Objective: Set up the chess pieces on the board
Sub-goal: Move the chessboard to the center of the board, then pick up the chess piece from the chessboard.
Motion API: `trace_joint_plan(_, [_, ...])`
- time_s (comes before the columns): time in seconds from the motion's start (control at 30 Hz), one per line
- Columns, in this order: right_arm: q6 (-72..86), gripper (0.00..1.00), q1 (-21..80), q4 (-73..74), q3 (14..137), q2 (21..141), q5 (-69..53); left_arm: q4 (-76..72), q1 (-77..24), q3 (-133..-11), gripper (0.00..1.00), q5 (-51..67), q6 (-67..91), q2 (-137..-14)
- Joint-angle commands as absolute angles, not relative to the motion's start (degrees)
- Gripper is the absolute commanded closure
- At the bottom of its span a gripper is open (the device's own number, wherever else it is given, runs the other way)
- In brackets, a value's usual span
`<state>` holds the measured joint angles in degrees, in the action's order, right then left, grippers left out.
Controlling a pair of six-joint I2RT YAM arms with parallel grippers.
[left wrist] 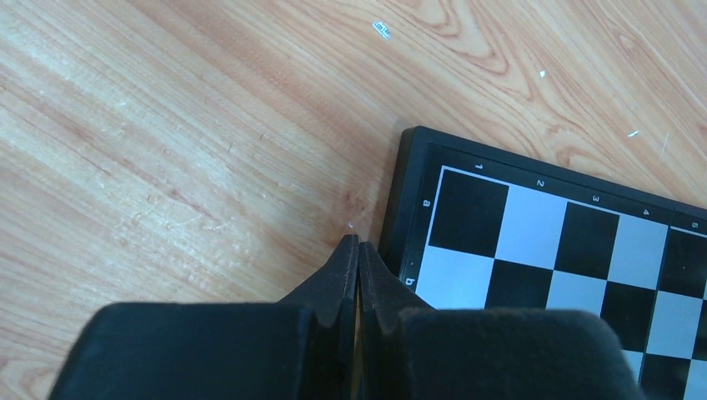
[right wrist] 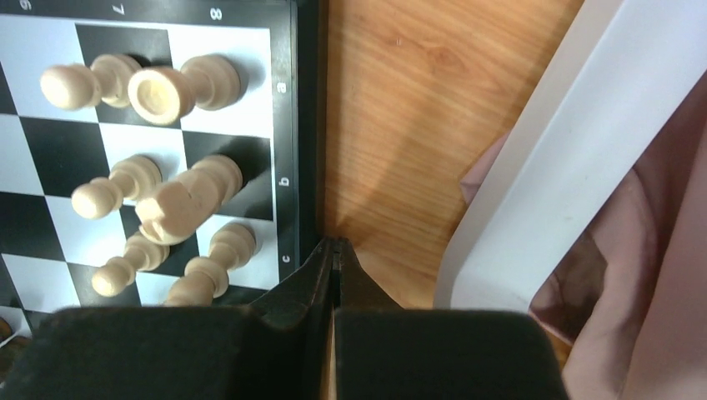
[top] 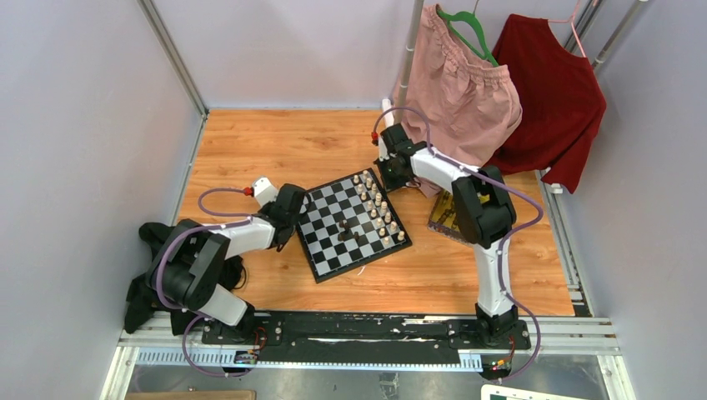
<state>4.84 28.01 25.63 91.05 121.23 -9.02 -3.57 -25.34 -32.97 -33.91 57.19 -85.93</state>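
The board (top: 330, 250) lies near the middle of the wooden table (top: 250, 150), turned askew to the table's edges. A few dark chess pieces (top: 344, 228) stand about its centre. The cream pieces (top: 377, 208) stand in two rows along its right-hand edge. The left gripper (left wrist: 357, 247) has its jaws pressed together with nothing between them. Its tips are over bare wood at the board's black border by the corner square, and whether they touch the border cannot be told. Open table extends to the left of and beyond that corner, up to the grey walls (top: 92, 125). The right gripper (right wrist: 335, 247) is likewise closed and empty, with its tips just beside the border at the far right corner. Its room is a narrow strip of wood between the board's edge and a white panel (right wrist: 534, 167). A pink garment (top: 463, 92) hangs directly behind it, with a red garment (top: 554, 92) and a green hanger (top: 468, 27) further right. A gold tray (top: 443, 215) sits right of the board, partly covered by the right arm.
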Motion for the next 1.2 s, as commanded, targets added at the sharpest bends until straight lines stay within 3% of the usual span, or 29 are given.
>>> trace_joint_plan(0.0, [5.2,1.0,30.8,27.6,94.8,124.1,-13.7,-6.2,-25.9,-35.9,0.94,-33.6,57.0,-86.9])
trace_joint_plan(0.23, [4.4,1.0,30.1,29.2,98.2,124.8,-8.8,-3.9,-24.8,-36.4,0.89,-35.2,55.6,-86.2])
trace_joint_plan(0.4, [3.1,0.98,27.2,29.3,99.3,121.7,-1.5,-2.3,-23.3,-36.7,0.76,-38.0,52.1,-82.4])
trace_joint_plan(0.5, [0.9,0.91,26.0,29.7,100.2,118.7,3.7,-0.5,-23.1,-37.3,0.6,-40.7,48.6,-78.7])
trace_joint_plan(0.67, [-1.1,0.72,26.7,30.4,97.3,109.9,5.9,0.8,-23.1,-35.3,0.37,-41.5,43.8,-69.7])
trace_joint_plan(0.77, [-1.7,0.67,29.6,30.1,92.5,104.4,5.7,0.4,-23.2,-32.5,0.26,-39.8,41.8,-64.5])
trace_joint_plan(0.97, [-2.4,0.61,39.4,28.0,80.6,96.1,3.3,0.4,-25.0,-28.3,0.14,-37.4,38.4,-56.8])
trace_joint_plan(1.17, [-4.0,0.5,48.0,22.8,72.4,92.4,1.0,1.6,-25.9,-27.2,0.09,-35.8,35.6,-52.4])
